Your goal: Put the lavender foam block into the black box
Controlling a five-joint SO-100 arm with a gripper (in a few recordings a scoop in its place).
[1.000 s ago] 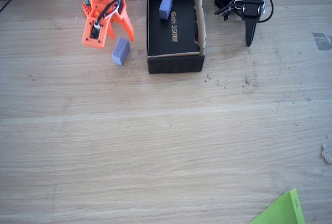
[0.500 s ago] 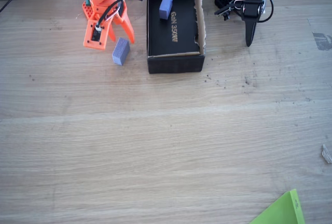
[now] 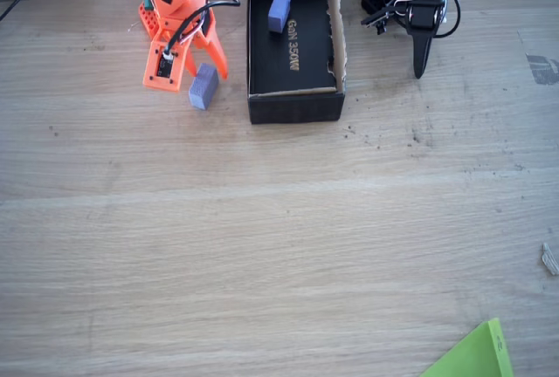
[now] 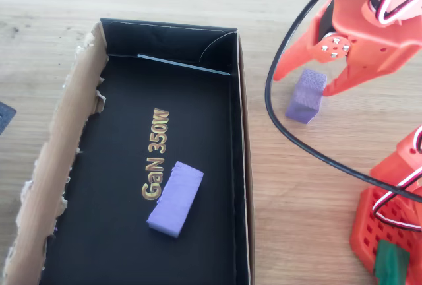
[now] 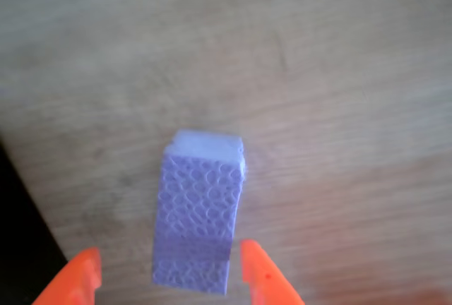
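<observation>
**Gripper straddles the block; the lift is not yet made**

The wooden table [image 3: 279,246] carries the black box [image 3: 336,45], which stands open near the far edge in the fixed view. On its floor, beside the gold lettering, lies a slimmer purple block [image 4: 175,198] (not the one the task appears to mean).

The orange gripper [image 4: 311,86] hangs just outside the box's side wall, its jaws apart. One finger [image 5: 263,278] stands on either side of the lavender foam block [image 5: 200,210], with table visible between finger and foam in the wrist view.

The block rests upright on the table, close to the box but apart from it. Judged from this, approach and alignment are done; closing, lifting, carrying over the wall and releasing all remain.
</observation>
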